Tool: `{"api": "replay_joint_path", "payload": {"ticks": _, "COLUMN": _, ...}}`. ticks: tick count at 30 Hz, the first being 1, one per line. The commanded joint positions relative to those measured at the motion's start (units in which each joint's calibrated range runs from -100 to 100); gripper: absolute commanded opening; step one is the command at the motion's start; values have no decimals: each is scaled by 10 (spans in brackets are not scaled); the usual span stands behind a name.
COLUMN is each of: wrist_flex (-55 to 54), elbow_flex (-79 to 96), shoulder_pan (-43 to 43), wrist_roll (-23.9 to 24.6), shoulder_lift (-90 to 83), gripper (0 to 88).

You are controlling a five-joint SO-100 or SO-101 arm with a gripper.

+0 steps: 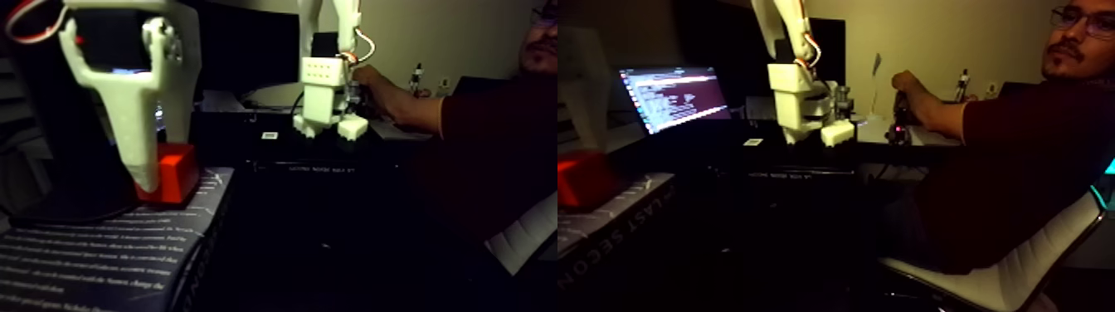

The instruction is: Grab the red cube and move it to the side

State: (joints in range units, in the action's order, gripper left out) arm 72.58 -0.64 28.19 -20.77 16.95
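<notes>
I see my gripper (158, 170) down at the red cube (172, 173), resting on a book (108, 257).

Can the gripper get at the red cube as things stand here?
Probably yes. In the fixed view the white gripper is already down at the red cube, one finger in front of its face, and nothing lies between them. Whether the jaws are closed on it cannot be told.

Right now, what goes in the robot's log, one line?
gripper: around cube | cube: on book | person's hand: at second arm
</notes>
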Motion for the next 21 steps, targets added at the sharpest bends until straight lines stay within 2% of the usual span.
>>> {"api": "replay_joint_path", "payload": {"ticks": 1, "wrist_flex": -5, "elbow_flex": 0, "shoulder_pan": 10, "wrist_roll": -4, "shoulder_lift": -4, "gripper": 62}}
{"api": "replay_joint_path", "payload": {"ticks": 10, "wrist_flex": -4, "elbow_flex": 15, "shoulder_pan": 13, "wrist_roll": -12, "shoulder_lift": -4, "gripper": 74}}
{"api": "replay_joint_path", "payload": {"ticks": 17, "wrist_flex": -4, "elbow_flex": 51, "shoulder_pan": 4, "wrist_roll": -40, "shoulder_lift": -6, "gripper": 283}}
{"api": "replay_joint_path", "payload": {"ticks": 21, "wrist_flex": -1, "elbow_flex": 42, "shoulder_pan": 4, "wrist_roll": -43, "shoulder_lift": -7, "gripper": 305}}
